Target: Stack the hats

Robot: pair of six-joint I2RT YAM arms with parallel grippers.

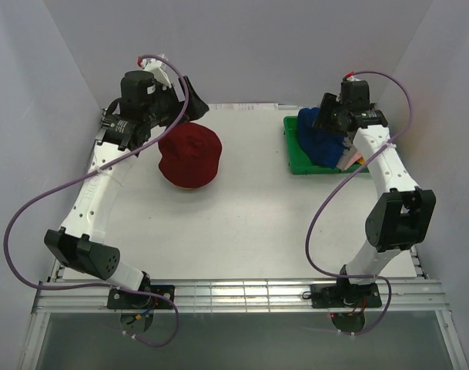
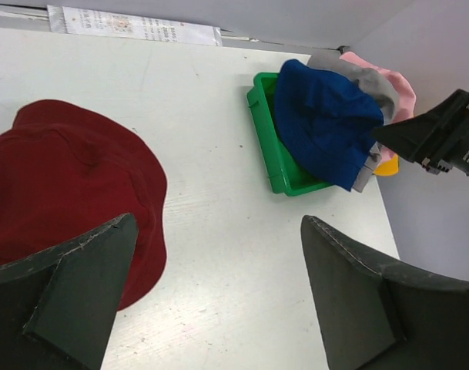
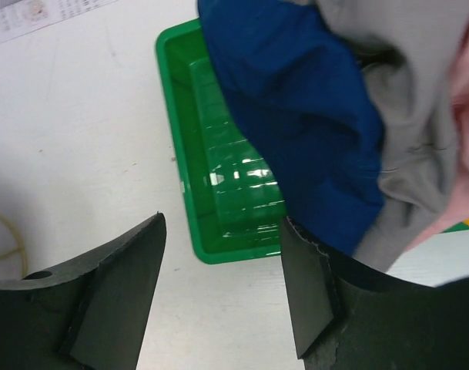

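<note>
A dark red hat (image 1: 189,158) lies flat on the white table at the left; it also shows in the left wrist view (image 2: 65,177). My left gripper (image 1: 194,102) is open and empty, raised behind the hat; in its own view (image 2: 217,220) bare table lies between the fingers. The blue hat (image 2: 326,123), grey hat (image 2: 370,81), pink hat (image 2: 396,85) and yellow-orange hat (image 2: 386,166) are piled in and over a green tray (image 2: 266,139). My right gripper (image 3: 222,218) is open and empty above the tray's edge (image 3: 219,247), one finger beside the blue hat (image 3: 296,116).
The green tray (image 1: 296,166) stands at the table's back right. The table between the tray and the red hat is bare. White walls enclose the table on three sides. A printed label strip (image 2: 134,27) runs along the far edge.
</note>
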